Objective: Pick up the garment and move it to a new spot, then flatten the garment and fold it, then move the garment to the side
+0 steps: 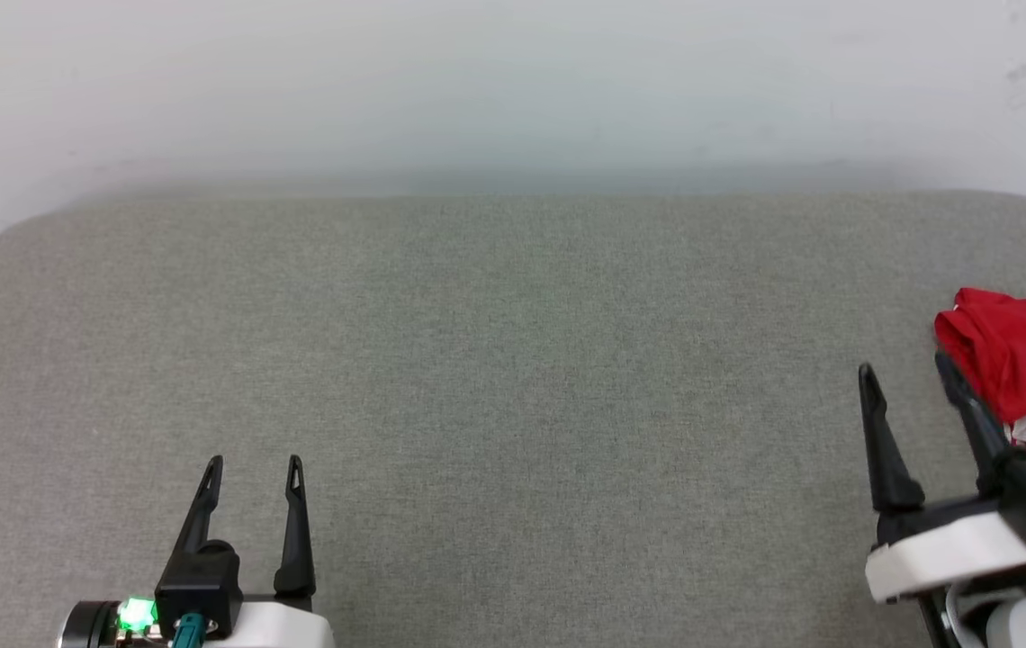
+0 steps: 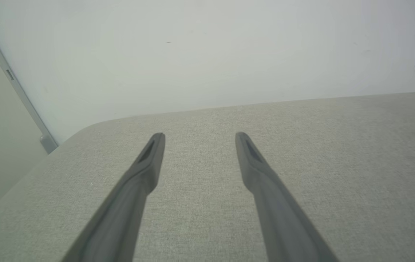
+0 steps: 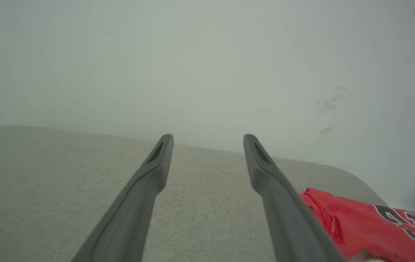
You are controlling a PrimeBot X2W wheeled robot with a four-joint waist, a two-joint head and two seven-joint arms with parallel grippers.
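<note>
The garment [image 1: 1021,355] lies folded at the far right edge of the grey padded surface [image 1: 513,360], red with a strip of white striped trim at its near side. In the right wrist view the garment [image 3: 356,225] shows black white-edged print at the lower right. My right gripper [image 1: 907,371] stands open just left of the cloth, its right finger clear of the red fabric, nothing between the fingers. My left gripper [image 1: 255,466] is open over bare surface at the lower left, far from the garment. Both wrist views show spread fingers [image 2: 149,160] [image 3: 160,160].
A pale wall [image 1: 513,90] rises behind the padded surface. The surface has rounded far corners [image 1: 0,243]. A grey vertical rail [image 2: 14,87] stands at the wall beyond the left corner. Wide bare padding stretches between the two grippers.
</note>
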